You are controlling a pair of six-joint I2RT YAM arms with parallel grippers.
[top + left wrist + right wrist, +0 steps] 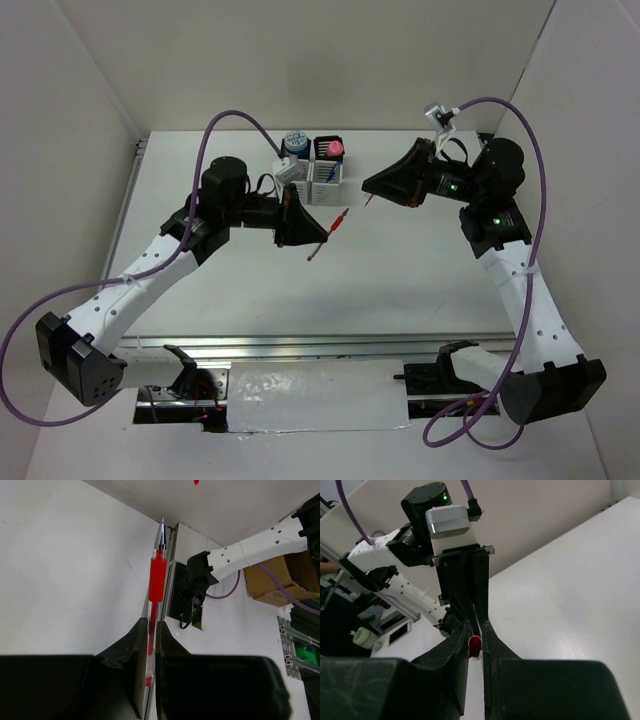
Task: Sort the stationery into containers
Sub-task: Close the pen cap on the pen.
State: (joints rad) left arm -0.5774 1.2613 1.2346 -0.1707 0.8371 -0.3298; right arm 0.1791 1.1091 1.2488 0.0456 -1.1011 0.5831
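Top view: left pincer (pixel 303 224) is clamped on a red pen (pixel 340 219). The pen is held slanted above the surface (pixel 400 290) and sticks out on both sides of the fingers. Right pincer (pixel 368 186) is near it, facing it. A thin red item (pixel 371 203) pokes out below its tip. The container block (pixel 312 172) sits at the far edge of the surface, just behind the left pincer. A blue roll (pixel 293 143) is on its back-left cup and a pink-capped tube (pixel 335 149) stands in the back-right cup.

Left wrist: fingers (pixel 127 640) are tight on the pen barrel, with the red grip sleeve and metal tip pointing away from the camera. The right arm (pixel 255 542) and a cardboard box (pixel 267 582) show beyond the surface edge.

Right wrist: fingers (pixel 455 645) are closed on the thin red item. Only its rounded red end shows, so I can't tell what it is. The left pincer is dead ahead, close.
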